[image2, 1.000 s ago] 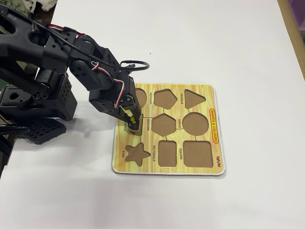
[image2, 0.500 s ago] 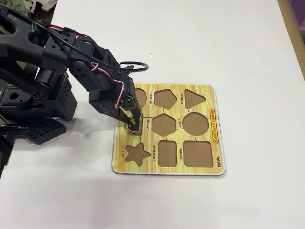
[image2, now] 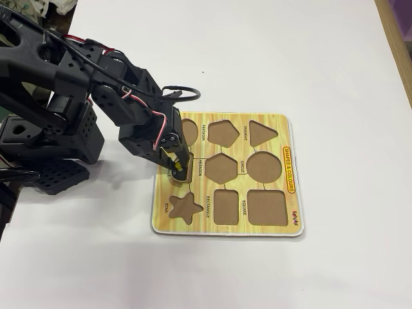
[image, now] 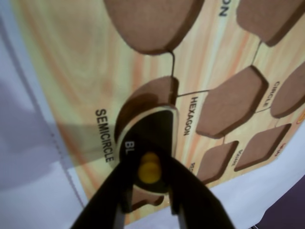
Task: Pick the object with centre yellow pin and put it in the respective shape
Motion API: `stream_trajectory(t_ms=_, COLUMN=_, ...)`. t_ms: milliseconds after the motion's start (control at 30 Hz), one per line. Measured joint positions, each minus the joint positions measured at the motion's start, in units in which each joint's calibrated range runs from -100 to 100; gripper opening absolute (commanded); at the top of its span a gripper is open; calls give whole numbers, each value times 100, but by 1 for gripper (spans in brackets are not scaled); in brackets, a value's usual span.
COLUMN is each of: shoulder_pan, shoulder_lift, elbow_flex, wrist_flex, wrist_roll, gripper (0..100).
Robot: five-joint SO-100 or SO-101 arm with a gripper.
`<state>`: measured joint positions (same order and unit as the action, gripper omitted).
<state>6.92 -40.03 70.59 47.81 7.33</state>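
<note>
In the wrist view the object with centre yellow pin, a black half-disc with a tan rim, sits tilted over the near part of the SEMICIRCLE cut-out. The far part of that brown cut-out still shows. My gripper is shut on the yellow knob, one dark finger on each side. In the fixed view the gripper reaches down onto the left column of the yellow shape board, and the arm hides most of the piece.
The board holds other brown cut-outs: an oval beyond the semicircle, a hexagon to its right, a star nearer. The arm's black base stands left of the board. White tabletop surrounds it.
The gripper with the piece has barely moved over the semicircle cut-out. The board has not moved.
</note>
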Motion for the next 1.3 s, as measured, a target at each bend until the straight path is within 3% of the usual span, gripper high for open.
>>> stream_trajectory(t_ms=300, shoulder_pan=0, shoulder_lift=0, elbow_flex=0, wrist_flex=0, wrist_roll=0, gripper=3)
stream_trajectory(t_ms=500, shoulder_pan=0, shoulder_lift=0, elbow_flex=0, wrist_flex=0, wrist_roll=0, gripper=31)
stream_trajectory(t_ms=800, shoulder_pan=0, shoulder_lift=-258, elbow_flex=0, wrist_flex=0, wrist_roll=-42, gripper=33)
stream_trajectory(t_ms=1000, shoulder_pan=-37, shoulder_lift=-627, elbow_flex=0, wrist_flex=0, wrist_roll=-671, gripper=33)
stream_trajectory(t_ms=1300, shoulder_pan=-84, shoulder_lift=-1400, elbow_flex=18, wrist_flex=0, wrist_roll=-2475, gripper=33)
